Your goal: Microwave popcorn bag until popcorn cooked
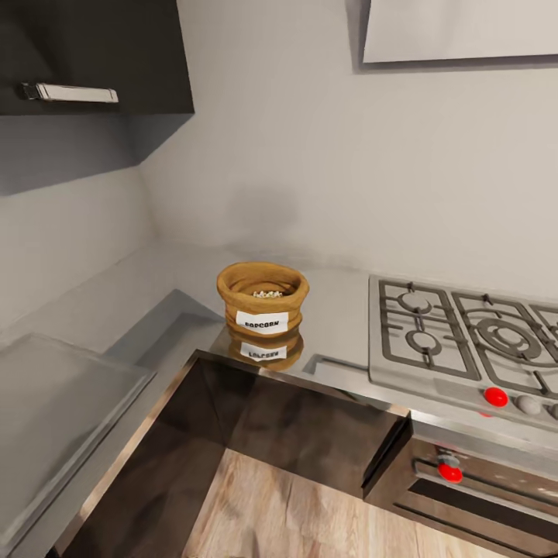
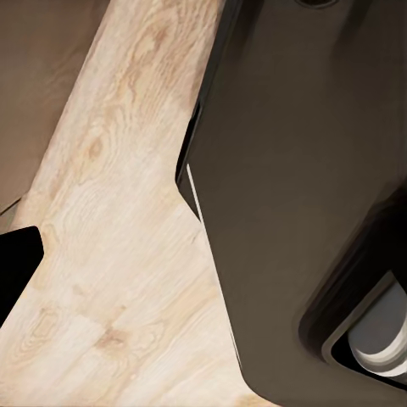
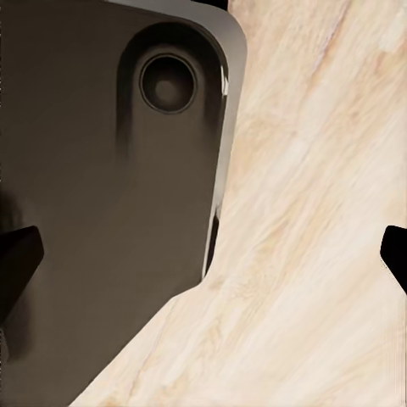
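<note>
The popcorn bag (image 1: 262, 310), a squat brown paper bag with a rolled rim and a white label, stands upright on the grey countertop (image 1: 341, 302) near the inner corner. Whitish popcorn (image 1: 267, 294) kernels lie inside it. The shiny counter mirrors the bag just in front of it. The microwave is out of view. My right gripper (image 3: 203, 263) hangs open over the wood floor, a black fingertip at each edge of the right wrist view. My left gripper (image 2: 203, 271) is low beside my dark base, one black fingertip (image 2: 17, 271) showing far out at the edge.
A gas hob (image 1: 465, 333) with red knobs (image 1: 496, 397) is set into the counter right of the bag, an oven front (image 1: 465, 496) below it. A dark wall cabinet (image 1: 93, 54) hangs at upper left. Light wood floor (image 1: 294, 511) lies in the counter's inner corner.
</note>
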`<state>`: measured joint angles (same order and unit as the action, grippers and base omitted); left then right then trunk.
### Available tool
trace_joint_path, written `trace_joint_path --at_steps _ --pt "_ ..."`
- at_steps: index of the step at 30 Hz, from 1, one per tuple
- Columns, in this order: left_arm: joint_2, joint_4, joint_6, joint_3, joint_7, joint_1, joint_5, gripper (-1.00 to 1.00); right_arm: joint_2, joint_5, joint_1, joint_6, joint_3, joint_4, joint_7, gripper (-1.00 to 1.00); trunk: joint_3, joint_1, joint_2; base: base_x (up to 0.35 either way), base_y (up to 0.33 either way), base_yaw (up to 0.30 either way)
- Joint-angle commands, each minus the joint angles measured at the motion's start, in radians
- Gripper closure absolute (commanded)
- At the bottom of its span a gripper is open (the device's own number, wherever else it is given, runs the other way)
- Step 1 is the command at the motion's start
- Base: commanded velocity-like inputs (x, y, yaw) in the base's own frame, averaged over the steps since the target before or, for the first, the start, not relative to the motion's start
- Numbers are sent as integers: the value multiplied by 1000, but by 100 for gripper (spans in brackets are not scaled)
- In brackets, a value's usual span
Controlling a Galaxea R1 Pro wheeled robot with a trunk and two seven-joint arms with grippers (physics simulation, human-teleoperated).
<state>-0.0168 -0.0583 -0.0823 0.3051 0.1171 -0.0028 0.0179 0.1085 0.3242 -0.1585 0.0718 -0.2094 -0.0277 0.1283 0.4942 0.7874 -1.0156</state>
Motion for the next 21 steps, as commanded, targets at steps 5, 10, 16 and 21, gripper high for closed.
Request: trace_joint_path --at_steps 5,10,16,21 --pt "-1 0 -3 2 3 0 2 -100 -1 11 -1 4 -8 -3 2 -100 1 0 -1 0 0 32" --pt "0 -1 -3 1 3 -2 2 -100 3 9 5 9 -9 -1 -5 -100 1 0 -1 0 0 2" --pt "-1 -2 -4 1 3 -2 2 -100 5 10 9 25 -9 0 -18 -100 1 0 -1 0 0 0" --pt "-2 -2 -4 2 3 -2 2 -100 5 12 7 25 -9 0 -20 -100 1 0 -1 -87 0 0"
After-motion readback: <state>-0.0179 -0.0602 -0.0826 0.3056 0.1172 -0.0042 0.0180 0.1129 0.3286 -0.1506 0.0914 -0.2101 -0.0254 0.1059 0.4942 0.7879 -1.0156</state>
